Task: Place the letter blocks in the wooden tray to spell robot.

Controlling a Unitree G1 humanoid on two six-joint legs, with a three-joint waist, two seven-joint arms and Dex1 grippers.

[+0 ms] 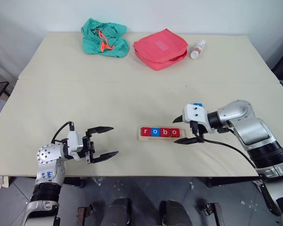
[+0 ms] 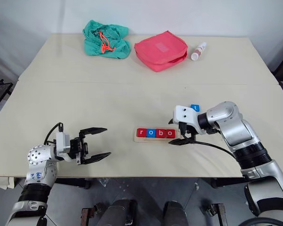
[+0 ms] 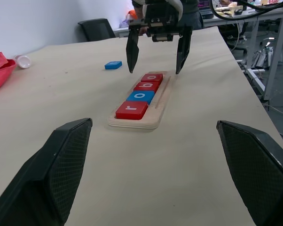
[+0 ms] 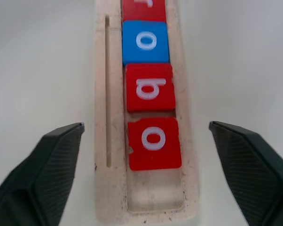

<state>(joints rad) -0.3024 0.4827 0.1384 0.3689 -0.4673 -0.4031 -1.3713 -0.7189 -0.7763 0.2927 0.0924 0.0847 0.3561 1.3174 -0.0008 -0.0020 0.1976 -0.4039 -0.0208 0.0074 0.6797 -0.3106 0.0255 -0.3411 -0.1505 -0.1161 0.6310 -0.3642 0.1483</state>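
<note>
So four letter blocks (image 1: 160, 132) already sit in the wooden tray (image 4: 101, 141), reading r, o, b, o, with one free slot at the tray's right end. Right gripper (image 1: 187, 128) hangs over that end with jaws released wide, straddling the tray and holding nothing. Last red o block (image 4: 154, 142) lies slightly crooked, near but not flush against the b block (image 4: 150, 87). Blue t block (image 2: 194, 108) lies flat on the tabletop (image 1: 132, 94) just behind the right wrist, partly hidden by it. Left gripper (image 1: 103, 143) sits well to the left of the tray, jaws also released and empty.

Risks from here, as I judge them:
- lower right finger is very near the tray's end; pulling away carelessly could nudge the tray and slide the row.
- crooked o may eat into the free slot, so t could ride up on its edge or jam instead of dropping flat.
- t sits close under the right arm, so turning back for it could sweep it further away or push it off line.
- t is thin and flat; jaws may skid off it or pick it tilted.
- t could go in rotated, spoiling the word.
- cable loop under the right wrist could drag across the tray.

Red pouch (image 1: 161, 48), green bag (image 1: 104, 38) and small bottle (image 1: 197, 49) lie far back, no hazard.
</note>
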